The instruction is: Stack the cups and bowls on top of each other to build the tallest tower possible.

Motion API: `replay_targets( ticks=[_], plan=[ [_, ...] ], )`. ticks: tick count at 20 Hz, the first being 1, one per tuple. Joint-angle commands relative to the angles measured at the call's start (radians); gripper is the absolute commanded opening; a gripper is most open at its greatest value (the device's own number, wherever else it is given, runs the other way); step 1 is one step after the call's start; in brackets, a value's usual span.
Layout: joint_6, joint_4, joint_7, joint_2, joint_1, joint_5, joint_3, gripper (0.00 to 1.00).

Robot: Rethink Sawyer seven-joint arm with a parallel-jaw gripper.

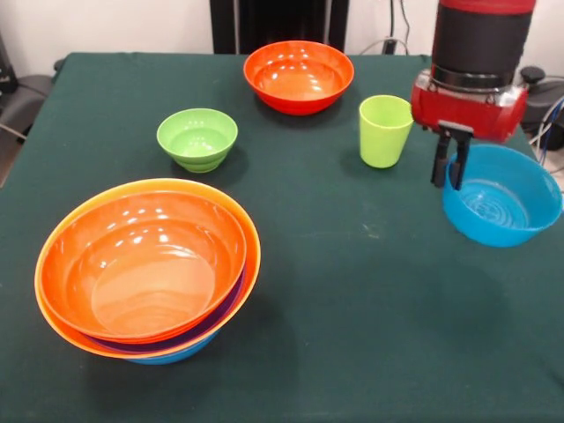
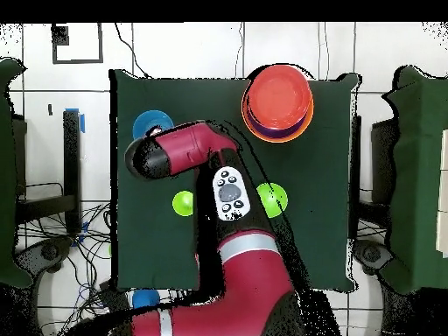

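Gripper (image 1: 450, 160) at the blue bowl (image 1: 504, 198)
I see its fingers close together at the bowl's rim, though I cannot tell if they pinch it; lime-green cup (image 1: 384, 130) just beside.

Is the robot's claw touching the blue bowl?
Cannot tell. In the front view the gripper hangs at the blue bowl's left rim and one finger overlaps it, but that could be in front of it. The overhead view hides the spot under the arm.
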Motion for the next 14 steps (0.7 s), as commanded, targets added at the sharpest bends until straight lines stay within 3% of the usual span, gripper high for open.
replay_targets(
  ticks=[1, 11, 14],
  plan=[
    [0.181, -0.024, -0.157, -0.049, -0.076, 0.052, 0.056, 0.0],
    [0.244, -0.094, -0.281, -0.056, -0.216, 0.065, 0.116, 0.0],
    [0.264, -0.099, -0.274, -0.063, -0.248, 0.058, 0.107, 0.0]
  ],
)
